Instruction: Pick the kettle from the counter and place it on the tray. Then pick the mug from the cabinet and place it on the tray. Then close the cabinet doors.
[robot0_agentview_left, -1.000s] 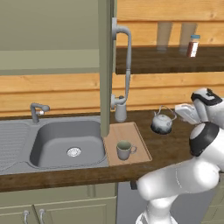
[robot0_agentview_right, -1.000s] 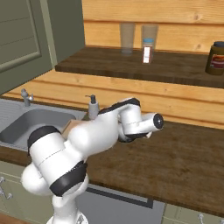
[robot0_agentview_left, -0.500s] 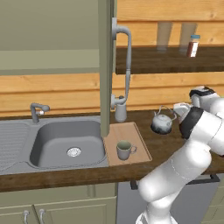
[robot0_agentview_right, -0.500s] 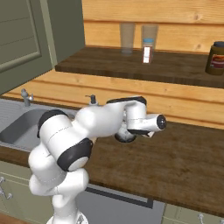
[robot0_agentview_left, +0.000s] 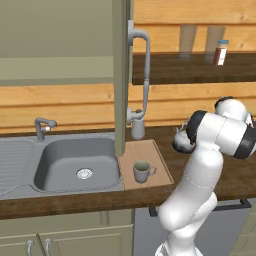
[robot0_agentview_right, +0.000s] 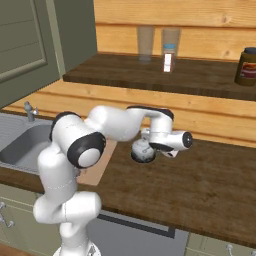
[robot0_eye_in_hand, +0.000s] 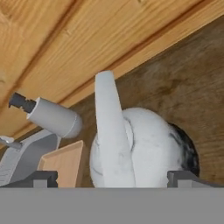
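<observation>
Dark counter (robot0_agentview_right: 210, 175) carries a soap bottle (robot0_eye_in_hand: 54, 117) and mug (robot0_agentview_left: 142, 171) on the tray (robot0_agentview_left: 154, 160) beside the shiny round kettle (robot0_eye_in_hand: 144, 148), which sits just ahead of the wide-open, empty gripper (robot0_eye_in_hand: 111, 178).

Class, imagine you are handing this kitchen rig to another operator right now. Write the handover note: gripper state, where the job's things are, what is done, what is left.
Gripper: open, facing the small shiny silver kettle, its fingertips still short of the body; not closed on it yet.
Kettle: on the dark brown wood-grain counter, right of the pale light-wood tray.
Small dull grey mug: already on the tray's front part.
Olive-grey cabinet door: swung open, edge-on above the tray.
Done: mug appears placed.
Left: close on the kettle, move it onto the tray, shut the cabinet doors.
</observation>
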